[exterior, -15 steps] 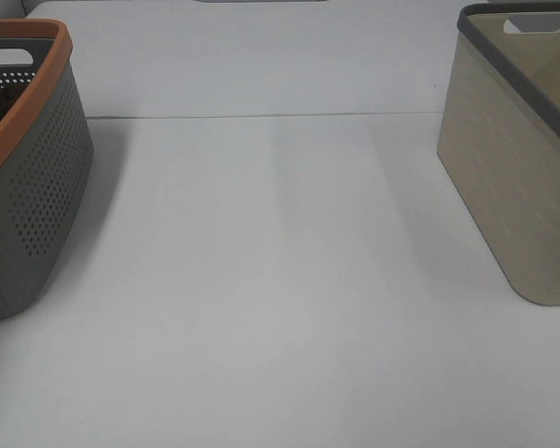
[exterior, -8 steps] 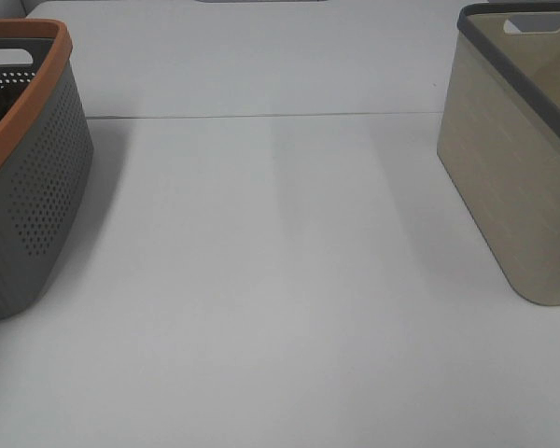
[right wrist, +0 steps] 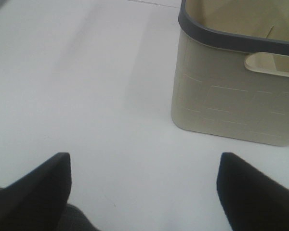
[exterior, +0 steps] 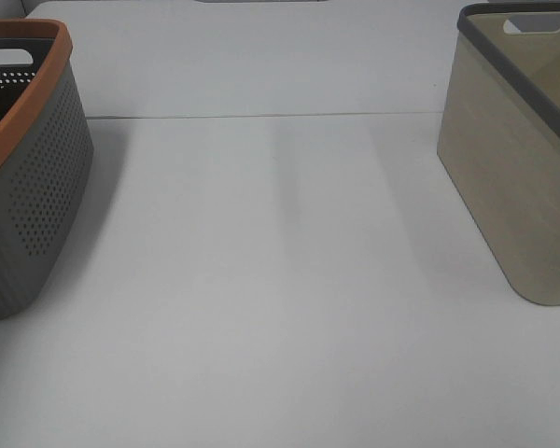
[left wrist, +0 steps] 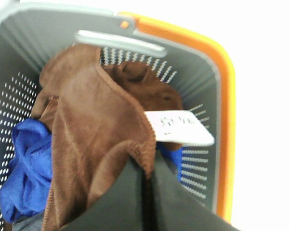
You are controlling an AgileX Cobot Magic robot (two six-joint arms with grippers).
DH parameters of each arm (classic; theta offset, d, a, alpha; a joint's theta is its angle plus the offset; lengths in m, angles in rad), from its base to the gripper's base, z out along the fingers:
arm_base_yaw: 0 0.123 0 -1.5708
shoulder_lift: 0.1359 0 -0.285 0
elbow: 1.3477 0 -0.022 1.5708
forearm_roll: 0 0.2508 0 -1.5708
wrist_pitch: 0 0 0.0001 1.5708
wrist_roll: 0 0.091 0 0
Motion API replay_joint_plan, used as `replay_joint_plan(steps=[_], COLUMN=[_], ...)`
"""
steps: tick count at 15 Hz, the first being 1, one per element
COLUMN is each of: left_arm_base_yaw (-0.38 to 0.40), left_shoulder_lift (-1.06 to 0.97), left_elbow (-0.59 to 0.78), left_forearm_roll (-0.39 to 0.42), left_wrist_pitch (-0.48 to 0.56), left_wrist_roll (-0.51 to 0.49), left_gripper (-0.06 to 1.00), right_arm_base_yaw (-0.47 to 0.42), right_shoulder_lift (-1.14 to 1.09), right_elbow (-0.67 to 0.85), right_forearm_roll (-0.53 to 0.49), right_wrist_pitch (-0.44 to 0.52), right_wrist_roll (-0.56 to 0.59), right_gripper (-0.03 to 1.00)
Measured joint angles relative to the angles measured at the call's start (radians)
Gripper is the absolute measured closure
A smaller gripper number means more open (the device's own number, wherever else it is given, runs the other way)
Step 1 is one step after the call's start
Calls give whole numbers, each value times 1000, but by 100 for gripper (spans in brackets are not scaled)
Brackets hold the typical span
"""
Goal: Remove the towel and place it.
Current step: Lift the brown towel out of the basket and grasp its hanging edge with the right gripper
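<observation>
The towel (left wrist: 96,120) lies bunched inside the grey basket (left wrist: 224,96), over a blue cloth (left wrist: 24,168) (only the left wrist view looks inside). The left gripper (left wrist: 147,180) is clamped on its hem. The right gripper (right wrist: 143,161) hangs with fingers apart near the beige basket (right wrist: 231,106).

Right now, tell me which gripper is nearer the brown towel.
Left. The left gripper is over the grey basket, its jaws shut on the edge of the towel. The right gripper hangs open above the table by the beige basket, with no towel in its view.
</observation>
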Motion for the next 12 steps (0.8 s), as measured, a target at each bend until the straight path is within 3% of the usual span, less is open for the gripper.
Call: replay_joint_plan(steps=[5, 7, 12], left_arm_base_yaw=[-103, -160, -256], left_shoulder_lift=[-63, -63, -63], left_elbow=[-138, -222, -291], left_forearm_roll=[-10, -48, -80], left_wrist_pitch=[1, 1, 4], left_wrist_roll=[-8, -19, -21], left_gripper=[94, 94, 94], right_arm_base_yaw=[0, 0, 0], right_shoulder_lift=[0, 0, 0], right_elbow=[0, 0, 0], right_forearm_roll=[1, 2, 3], right_wrist_pitch=[0, 0, 0], right_wrist_roll=[0, 0, 0], right_gripper=[18, 18, 18])
